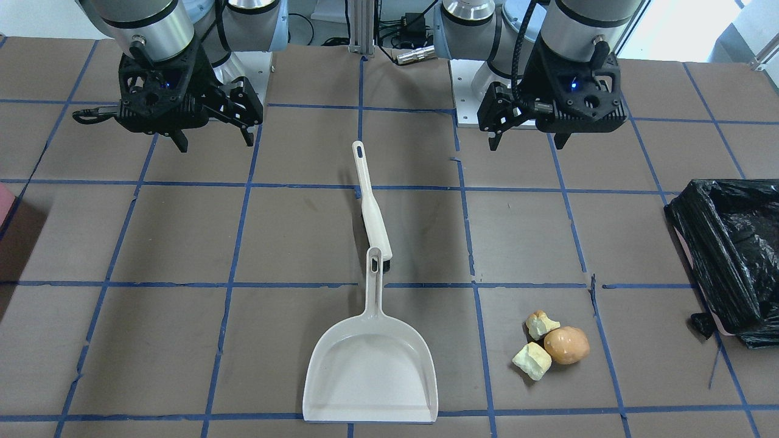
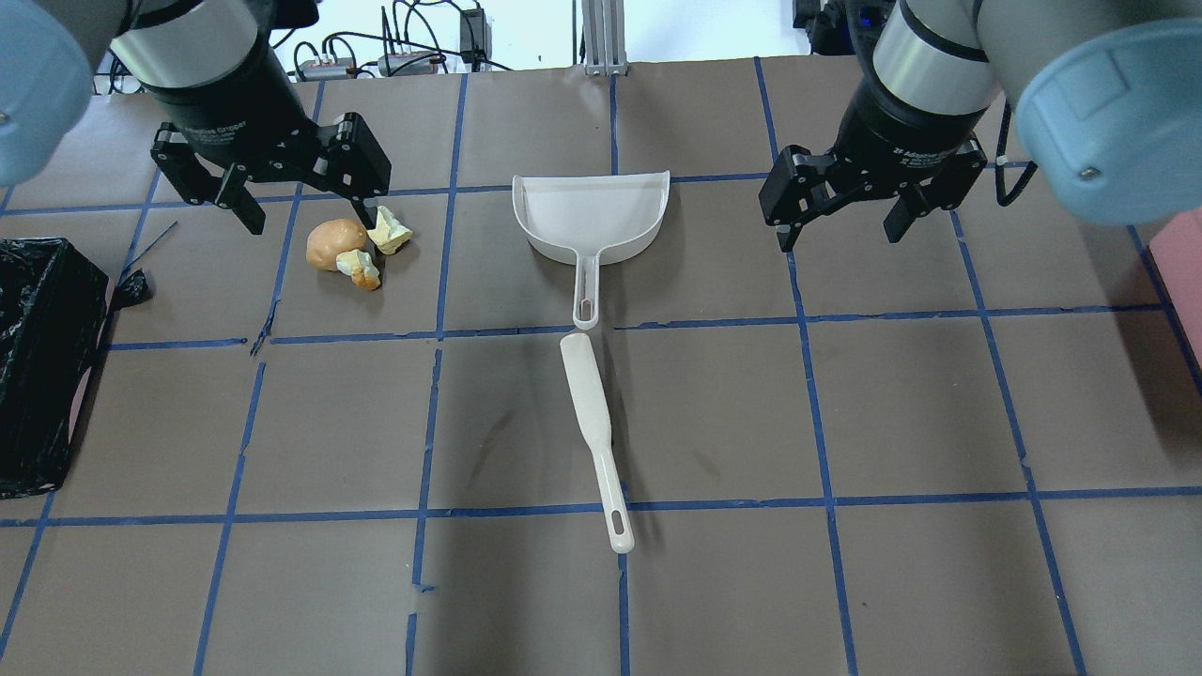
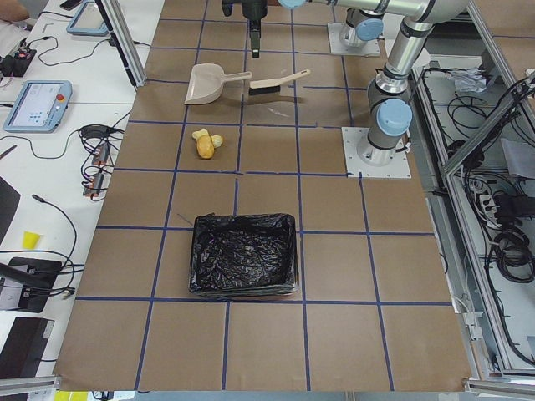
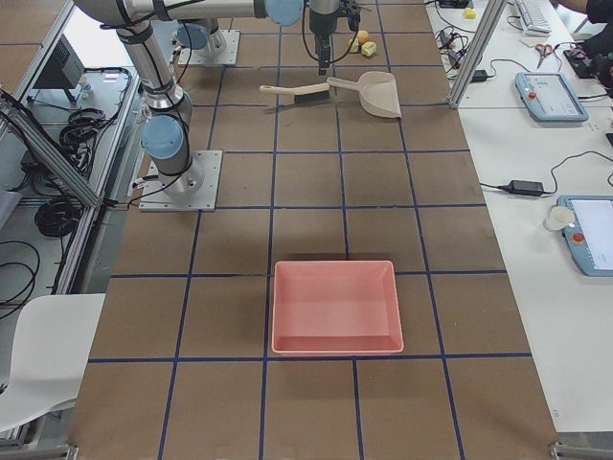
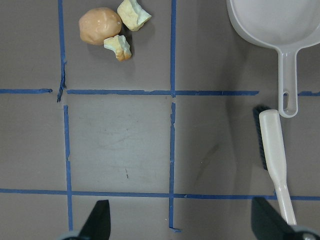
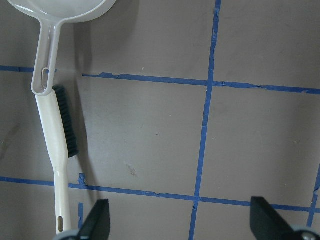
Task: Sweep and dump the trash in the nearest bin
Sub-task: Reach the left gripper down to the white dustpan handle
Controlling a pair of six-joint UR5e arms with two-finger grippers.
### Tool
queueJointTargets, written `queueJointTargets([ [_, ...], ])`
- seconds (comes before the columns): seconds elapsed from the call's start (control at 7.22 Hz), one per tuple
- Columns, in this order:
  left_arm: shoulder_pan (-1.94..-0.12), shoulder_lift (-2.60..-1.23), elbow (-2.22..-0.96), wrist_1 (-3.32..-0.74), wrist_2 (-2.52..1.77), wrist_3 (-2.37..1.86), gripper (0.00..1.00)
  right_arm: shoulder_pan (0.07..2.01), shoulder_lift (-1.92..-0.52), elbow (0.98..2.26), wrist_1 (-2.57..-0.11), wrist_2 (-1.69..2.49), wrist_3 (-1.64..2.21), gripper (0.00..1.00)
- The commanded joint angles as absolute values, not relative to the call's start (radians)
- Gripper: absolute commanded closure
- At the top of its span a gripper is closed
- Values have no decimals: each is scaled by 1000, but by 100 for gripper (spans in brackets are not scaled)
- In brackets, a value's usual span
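The trash lies together on the table: a tan-orange potato-like lump (image 2: 335,244) and two pale yellow bread-like chunks (image 2: 390,230) (image 2: 360,269). It also shows in the left wrist view (image 5: 100,26). The bin (image 2: 42,361), lined with a crinkled black bag, stands at the table's left end. A white dustpan (image 2: 592,214) lies mid-table, with a white brush (image 2: 592,413) lying just off its handle tip. My left gripper (image 2: 305,214) hangs open and empty above the table near the trash. My right gripper (image 2: 839,233) hangs open and empty to the right of the dustpan.
An unlined pink tray (image 4: 335,307) sits at the table's right end, its edge showing in the overhead view (image 2: 1178,272). The brown table top is marked with a grid of blue tape. Cables and screens lie beyond the far edge.
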State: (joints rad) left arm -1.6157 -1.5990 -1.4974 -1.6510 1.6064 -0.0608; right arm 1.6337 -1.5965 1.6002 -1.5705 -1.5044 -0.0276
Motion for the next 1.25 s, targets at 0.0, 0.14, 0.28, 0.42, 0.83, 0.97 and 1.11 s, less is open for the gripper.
queueJointTargets([
  [0.0, -1664, -1638, -1581, -1509, 1603, -64, 0, 1634, -1597, 1603, -1569, -1505, -28, 0],
  [0.14, -1713, -1687, -1639, -1364, 1605, -66, 0, 1634, -1595, 1605, -1569, -1503, -28, 0],
  [0.28, -1757, -1741, -1687, -1201, 1605, -78, 0, 1634, -1597, 1605, -1569, -1503, -28, 0],
  [0.42, -1785, -1791, -1706, -1102, 1603, -83, 0, 1634, -1597, 1605, -1571, -1502, -28, 0],
  [0.83, -1859, -1891, -1710, -959, 1606, -146, 0, 1634, -1597, 1603, -1569, -1502, -28, 0],
  [0.97, -1879, -1917, -1721, -936, 1605, -194, 0, 1634, -1595, 1603, -1569, -1502, -29, 0],
  [1.11, -1891, -1936, -1747, -861, 1606, -212, 0, 1634, -1597, 1603, -1571, -1502, -29, 0],
])
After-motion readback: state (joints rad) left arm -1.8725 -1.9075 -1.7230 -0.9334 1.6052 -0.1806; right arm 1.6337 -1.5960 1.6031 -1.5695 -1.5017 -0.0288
